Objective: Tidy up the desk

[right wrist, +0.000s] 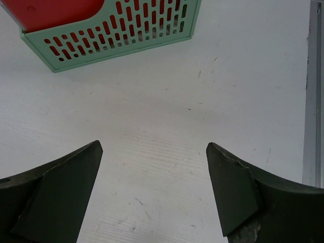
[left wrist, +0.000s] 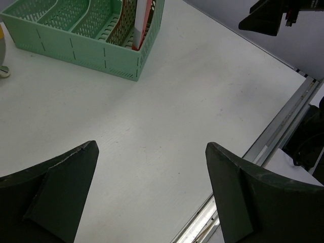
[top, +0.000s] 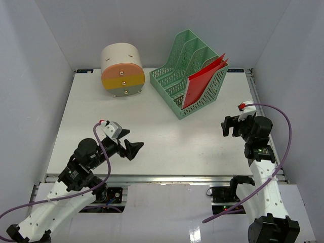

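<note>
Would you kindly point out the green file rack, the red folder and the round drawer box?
green file rack (left wrist: 76, 48), left wrist view, low end wall.
red folder (top: 204, 77), top external view, flat face.
round drawer box (top: 121, 79), top external view, middle drawer front.

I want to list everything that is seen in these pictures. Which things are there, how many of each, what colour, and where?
desk: 1, white, fills the middle of the top view
drawer box: 1, round, beige with orange, yellow and olive drawers, far left on the desk
file rack: 1, green mesh, far right on the desk
folder: 1, red, standing in the rack's slot nearest the arms
left gripper: 1, black, open and empty, over the near left
right gripper: 1, black, open and empty, near the right edge
</note>
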Robot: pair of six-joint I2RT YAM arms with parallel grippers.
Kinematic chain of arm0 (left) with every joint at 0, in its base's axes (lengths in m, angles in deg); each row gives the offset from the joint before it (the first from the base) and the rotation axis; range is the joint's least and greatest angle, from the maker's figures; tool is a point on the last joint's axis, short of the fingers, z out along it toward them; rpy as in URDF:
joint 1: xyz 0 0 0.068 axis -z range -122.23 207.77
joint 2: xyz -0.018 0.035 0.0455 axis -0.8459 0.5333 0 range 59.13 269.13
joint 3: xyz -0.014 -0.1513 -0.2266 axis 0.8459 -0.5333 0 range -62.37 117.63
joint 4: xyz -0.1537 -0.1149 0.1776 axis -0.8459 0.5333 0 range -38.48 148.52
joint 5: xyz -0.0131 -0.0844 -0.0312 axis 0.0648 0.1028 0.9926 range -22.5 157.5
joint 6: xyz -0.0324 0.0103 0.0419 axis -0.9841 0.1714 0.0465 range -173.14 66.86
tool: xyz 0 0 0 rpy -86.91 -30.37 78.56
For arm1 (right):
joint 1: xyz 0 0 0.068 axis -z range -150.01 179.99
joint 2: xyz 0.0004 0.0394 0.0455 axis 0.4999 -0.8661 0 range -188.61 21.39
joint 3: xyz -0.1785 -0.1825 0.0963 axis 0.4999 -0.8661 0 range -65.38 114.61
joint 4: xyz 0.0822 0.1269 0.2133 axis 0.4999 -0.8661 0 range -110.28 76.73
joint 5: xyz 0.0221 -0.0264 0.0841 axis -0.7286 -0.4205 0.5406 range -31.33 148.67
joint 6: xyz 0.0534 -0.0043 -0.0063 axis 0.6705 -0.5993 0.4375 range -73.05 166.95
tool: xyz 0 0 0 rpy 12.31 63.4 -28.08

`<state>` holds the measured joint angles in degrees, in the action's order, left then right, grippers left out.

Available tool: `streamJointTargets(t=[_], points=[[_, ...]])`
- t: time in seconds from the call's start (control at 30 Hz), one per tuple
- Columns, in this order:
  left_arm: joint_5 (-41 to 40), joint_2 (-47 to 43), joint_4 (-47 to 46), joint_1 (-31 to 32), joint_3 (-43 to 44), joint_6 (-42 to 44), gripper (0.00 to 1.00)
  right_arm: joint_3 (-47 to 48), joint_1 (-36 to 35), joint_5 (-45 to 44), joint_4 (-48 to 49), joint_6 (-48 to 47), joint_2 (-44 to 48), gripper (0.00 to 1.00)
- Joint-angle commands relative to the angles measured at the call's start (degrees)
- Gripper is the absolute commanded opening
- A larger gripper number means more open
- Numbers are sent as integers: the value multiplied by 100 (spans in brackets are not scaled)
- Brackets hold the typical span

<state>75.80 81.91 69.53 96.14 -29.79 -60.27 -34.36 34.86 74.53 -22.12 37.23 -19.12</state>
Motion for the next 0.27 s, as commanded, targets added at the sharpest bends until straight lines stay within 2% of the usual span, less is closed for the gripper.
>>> streamJointTargets(t=[0.0, 0.23], points=[[-233, -124, 55, -14, 38, -36, 98, 1, 32, -206, 260, 113, 79, 90], [-297, -124, 86, -14, 44, -67, 98, -34, 32, -62, 309, 182, 83, 90]])
